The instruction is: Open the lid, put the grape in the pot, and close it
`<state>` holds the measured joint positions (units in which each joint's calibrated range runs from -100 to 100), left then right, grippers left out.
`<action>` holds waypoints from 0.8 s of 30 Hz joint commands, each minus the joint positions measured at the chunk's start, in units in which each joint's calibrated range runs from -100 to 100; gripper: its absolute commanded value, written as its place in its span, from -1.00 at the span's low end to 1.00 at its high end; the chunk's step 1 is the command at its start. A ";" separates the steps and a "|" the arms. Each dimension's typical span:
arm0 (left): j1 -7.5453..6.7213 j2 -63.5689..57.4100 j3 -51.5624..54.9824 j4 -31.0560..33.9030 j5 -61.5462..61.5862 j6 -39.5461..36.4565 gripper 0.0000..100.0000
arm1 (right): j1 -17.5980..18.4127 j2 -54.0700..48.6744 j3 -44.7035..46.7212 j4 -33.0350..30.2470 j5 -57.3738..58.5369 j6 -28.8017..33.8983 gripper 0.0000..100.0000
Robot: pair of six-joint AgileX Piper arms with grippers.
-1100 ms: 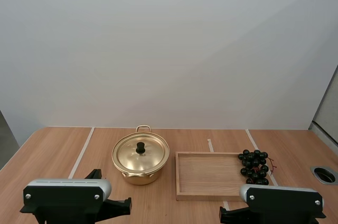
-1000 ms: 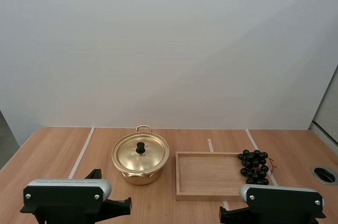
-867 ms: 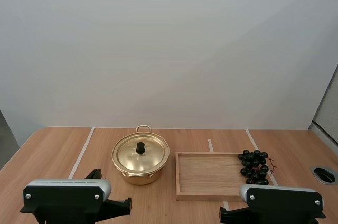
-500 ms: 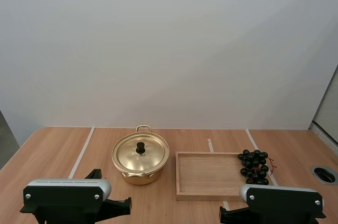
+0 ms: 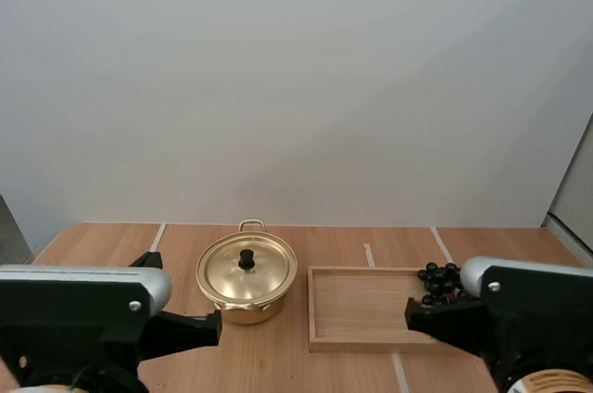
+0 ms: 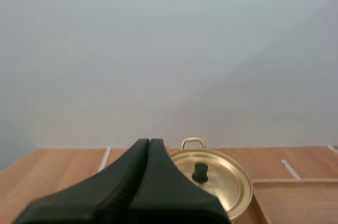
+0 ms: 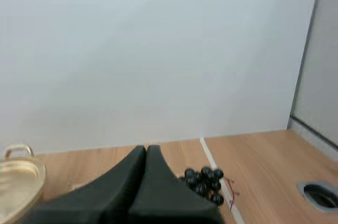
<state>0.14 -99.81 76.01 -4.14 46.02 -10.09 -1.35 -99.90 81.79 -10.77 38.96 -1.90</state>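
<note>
Fingers of the left gripper [image 6: 149,142] lay pressed together as one dark wedge, holding nothing, and those of the right gripper [image 7: 146,149] were closed on nothing in the same way. Both arms sat low at the near edge of the table [image 5: 102,245], the left arm [image 5: 74,310] at the near left corner and the right arm [image 5: 519,314] at the near right corner.

The pot [image 5: 246,310], gold in colour, stood a little left of the table's middle with its lid [image 5: 230,272] closed flat on top. A black knob [image 5: 246,259] rose upright from the lid's centre, and a loop handle [image 5: 251,223] pointed toward the far edge. Past the left gripper's closed tips, the left wrist view showed the same pot and lid.

Just right of the pot, near it but apart, lay the wooden tray [image 5: 361,306], shallow and holding nothing. The grapes [image 5: 437,279], a dark bunch, rested on the table at the tray's right rim; whether they touched it could not be told, as the right arm covered their nearer half. Beyond the right gripper's tips, the bunch lay with a reddish stem at its side. A round grommet [image 7: 319,195] was set in the table near its right edge. Pale tape lines [image 5: 155,237] ran from the far edge toward the near one.
</note>
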 commanded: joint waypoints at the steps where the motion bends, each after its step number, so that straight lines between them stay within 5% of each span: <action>1: -0.14 -0.19 -10.22 0.21 14.47 0.96 -1.00 | -0.23 -0.10 -14.92 -0.18 8.33 0.08 -1.00; 7: -0.14 -0.19 -24.00 -0.51 27.49 0.85 -1.00 | -0.23 -0.10 -27.27 -0.28 36.02 0.08 -1.00; 13: -0.14 1.24 -26.28 -0.20 28.16 2.02 -0.99 | -0.23 0.83 -28.74 -2.88 40.61 -6.53 -1.00; 15: -0.14 4.38 -26.38 -0.20 28.16 2.00 -0.91 | -0.23 3.26 -29.29 -2.88 43.73 -6.77 -1.00; 16: -0.14 9.55 -26.38 -0.30 27.36 2.00 -0.71 | -0.23 6.97 -30.02 -2.88 46.62 -7.52 -0.99; 18: -0.14 14.77 -26.38 -0.54 26.26 2.00 -0.46 | -0.23 12.17 -30.75 -2.99 49.27 -8.44 -0.57; 19: -0.14 19.71 -26.38 -1.19 25.65 2.58 -0.18 | -0.23 14.10 -31.04 -2.99 49.87 -9.16 -0.36; 21: -0.14 25.04 -26.38 -3.06 25.48 5.74 0.15 | -0.23 19.22 -31.56 -2.99 51.60 -10.47 0.36; 22: -0.14 30.46 -26.38 -5.75 25.48 10.48 0.57 | -0.23 21.15 -31.52 -2.99 51.83 -10.68 0.76; 23: -0.14 32.81 -26.38 -7.27 25.48 12.84 0.68 | -0.23 22.54 -31.52 -2.99 52.02 -10.82 1.00; 24: -0.14 37.46 -26.38 -11.18 25.48 18.24 1.00 | -0.23 24.46 -31.52 -2.99 52.20 -10.82 1.00</action>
<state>0.14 -79.94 49.53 -5.00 72.40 -6.66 -1.35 -84.35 51.02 -13.29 88.34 -10.56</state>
